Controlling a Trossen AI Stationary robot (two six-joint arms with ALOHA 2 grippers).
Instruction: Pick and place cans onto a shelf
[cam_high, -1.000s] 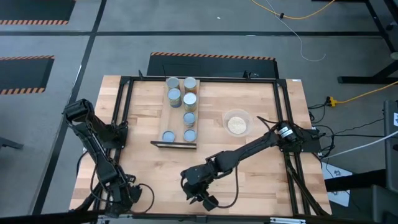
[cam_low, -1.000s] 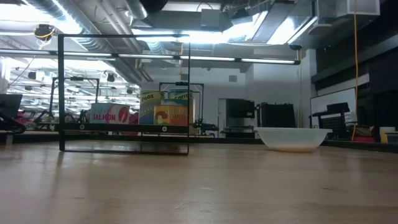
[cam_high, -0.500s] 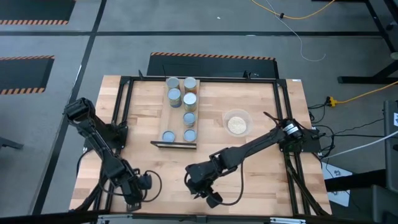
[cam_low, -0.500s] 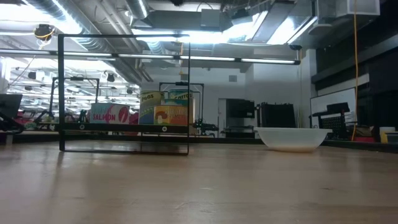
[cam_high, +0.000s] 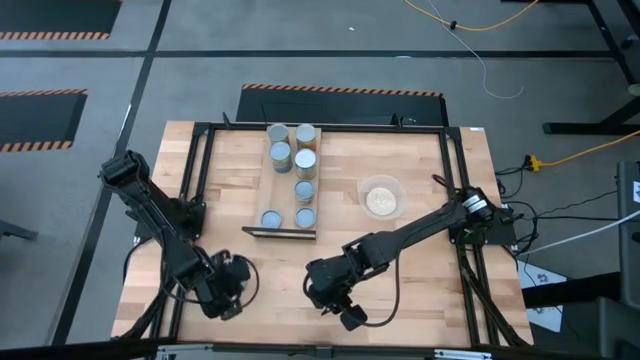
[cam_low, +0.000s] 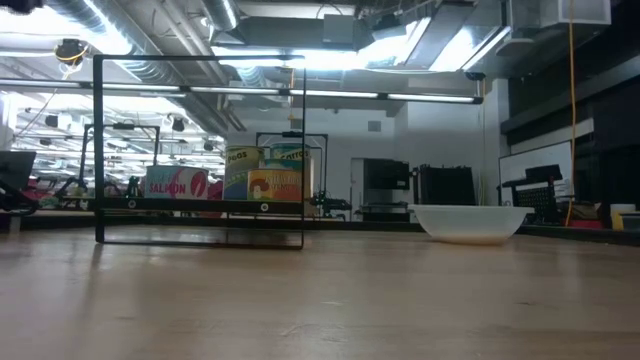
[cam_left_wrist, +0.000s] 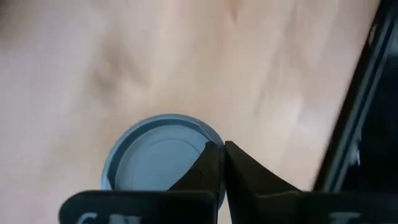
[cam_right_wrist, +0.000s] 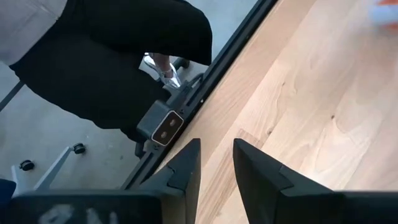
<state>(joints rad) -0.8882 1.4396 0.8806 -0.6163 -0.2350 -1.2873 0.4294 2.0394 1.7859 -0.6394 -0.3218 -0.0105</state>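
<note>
Meanwhile left gripper (cam_left_wrist: 222, 155), jaws pressed together, holds a blue-topped can (cam_left_wrist: 163, 157) by its rim near the table (cam_high: 420, 170) front (right gripper (cam_right_wrist: 216, 163) slightly parted, holding nothing).

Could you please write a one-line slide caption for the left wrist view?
Left pincer, shut, holding the rim of a round light-blue-topped can over the light wooden tabletop.

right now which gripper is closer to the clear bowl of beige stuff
The right gripper is nearer, sitting toward the table's near edge and left of the bowl. The left gripper, shut, is farther off by the table's left side.
</note>
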